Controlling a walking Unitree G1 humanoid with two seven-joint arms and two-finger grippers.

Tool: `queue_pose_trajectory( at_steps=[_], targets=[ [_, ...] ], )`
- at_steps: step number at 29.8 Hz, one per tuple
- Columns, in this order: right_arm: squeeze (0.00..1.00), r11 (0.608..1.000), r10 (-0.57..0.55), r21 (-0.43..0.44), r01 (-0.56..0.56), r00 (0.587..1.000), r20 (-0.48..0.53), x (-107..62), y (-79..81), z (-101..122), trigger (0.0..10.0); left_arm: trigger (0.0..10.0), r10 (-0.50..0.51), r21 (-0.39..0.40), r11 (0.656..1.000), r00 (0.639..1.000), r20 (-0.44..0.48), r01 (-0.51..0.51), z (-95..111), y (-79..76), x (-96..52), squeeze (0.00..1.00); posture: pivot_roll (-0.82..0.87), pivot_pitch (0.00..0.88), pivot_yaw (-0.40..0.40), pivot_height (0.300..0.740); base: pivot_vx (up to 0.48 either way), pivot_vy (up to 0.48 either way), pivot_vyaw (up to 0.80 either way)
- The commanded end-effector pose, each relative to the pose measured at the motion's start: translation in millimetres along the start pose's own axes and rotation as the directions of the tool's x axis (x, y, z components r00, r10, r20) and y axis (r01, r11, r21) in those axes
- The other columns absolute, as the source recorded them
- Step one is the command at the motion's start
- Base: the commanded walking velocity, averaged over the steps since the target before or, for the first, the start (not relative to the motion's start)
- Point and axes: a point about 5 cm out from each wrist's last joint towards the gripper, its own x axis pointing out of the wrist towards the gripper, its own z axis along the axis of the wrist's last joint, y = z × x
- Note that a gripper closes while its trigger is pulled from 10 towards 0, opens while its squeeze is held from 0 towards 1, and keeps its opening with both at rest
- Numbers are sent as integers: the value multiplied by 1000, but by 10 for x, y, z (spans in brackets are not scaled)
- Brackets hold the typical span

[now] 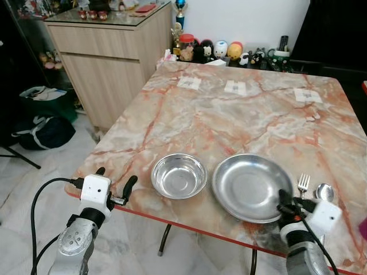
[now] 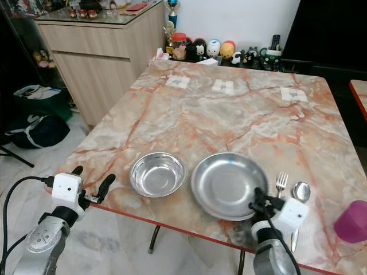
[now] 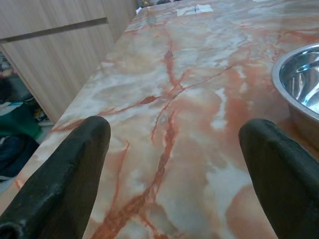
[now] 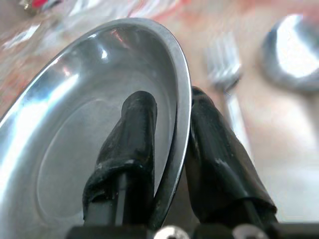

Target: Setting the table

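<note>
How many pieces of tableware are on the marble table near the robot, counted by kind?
Bowl: 1
Plate: 1, its rim pinched by the right gripper
Fork: 1
Spoon: 1
Purple cup: 1
Total: 5

A wooden sideboard [image 1: 112,54] stands off the far left corner of the marble bench [image 1: 229,120], with small red items on its glass top. A row of toy figurines [image 1: 221,51] and a trophy [image 1: 180,11] line the white wall behind. On the tiled floor [image 1: 34,183] lie a dark duffel bag [image 1: 43,132] and a green bag [image 1: 43,98]. Three paper tags [image 1: 235,87] sit on the far side of the marble.
</note>
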Motion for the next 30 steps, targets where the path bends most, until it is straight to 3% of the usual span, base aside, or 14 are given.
queue_pose_trajectory(
  at_steps=[1, 4, 8, 10, 11, 12, 14, 15, 22, 25, 26, 27, 28, 30],
  targets=[
    [0, 998, 56, 6, -57, 987, 153, 27, 148, 268, 0, 10000, 4, 33, 999, 1000, 16, -4, 35, 4, -8, 0, 80, 18, 4, 740, 0, 0, 0],
    [0, 997, 67, 32, -74, 979, 192, 30, 195, 346, 0, 10000, 7, 37, 999, 1000, 13, -8, 27, 9, -13, 0, 76, 18, 5, 740, 0, 0, 0],
    [0, 984, 155, 33, -173, 940, 305, 71, 403, 593, 0, 10000, 32, 56, 998, 999, 8, -33, 3, 21, -28, 0, 75, 17, 6, 740, 0, 0, 0],
    [0, 978, 160, 73, -195, 928, 337, 87, 455, 659, 0, 10000, 38, 62, 997, 999, -2, -38, -22, 25, -37, 0, 75, 14, 7, 740, 0, 0, 0],
    [0, 963, 149, 158, -220, 917, 370, 100, 498, 741, 0, 10000, 51, 66, 997, 999, -15, -50, -57, 43, -55, 0, 75, 13, 7, 740, 0, 0, 0],
    [0, 963, 149, 158, -220, 917, 370, 100, 498, 741, 0, 10000, 51, 66, 997, 999, -15, -50, -57, 43, -55, 0, 75, 13, 7, 740, 0, 0, 0],
    [0, 925, 169, 252, -284, 903, 396, 102, 573, 830, 118, 10000, 105, 32, 994, 994, -40, -103, -113, 113, -88, 0, 74, 11, 7, 740, 0, 0, 0],
    [0, 913, 186, 265, -309, 895, 405, 93, 603, 868, 10000, 10000, 137, 10, 991, 989, -51, -137, -133, 166, -103, 0, 71, 8, 5, 740, 0, 0, 0],
    [0, 859, 247, 325, -395, 877, 412, 56, 689, 958, 10000, 10000, 191, 14, 982, 979, -69, -190, -167, 295, -134, 0, 69, 2, 5, 740, 0, 0, 0],
    [0, 883, 276, 262, -388, 884, 378, 55, 699, 944, 10000, 10000, 197, 14, 980, 978, -72, -197, -183, 298, -138, 0, 63, 0, 5, 740, 0, 0, 0],
    [0, 919, 320, 110, -378, 880, 350, 43, 694, 962, 10000, 10000, 198, 11, 980, 978, -70, -198, -186, 291, -137, 0, 60, 0, 1, 740, 0, 0, 0],
    [0, 919, 320, 110, -378, 880, 350, 43, 694, 962, 10000, 10000, 198, 11, 980, 978, -70, -198, -186, 291, -137, 0, 60, 0, 1, 740, 0, 0, 0],
    [0, 933, 336, 7, -360, 879, 339, 35, 645, 1009, 10000, 10000, 198, 8, 980, 978, -69, -198, -190, 282, -136, 0, 47, 0, -2, 740, 0, 0, 0],
    [0, 940, 337, -63, -336, 881, 333, 33, 585, 1058, 10000, 10000, 199, 6, 980, 978, -69, -199, -197, 270, -135, 0, 43, 0, -3, 740, 0, 0, 0]
  ],
)
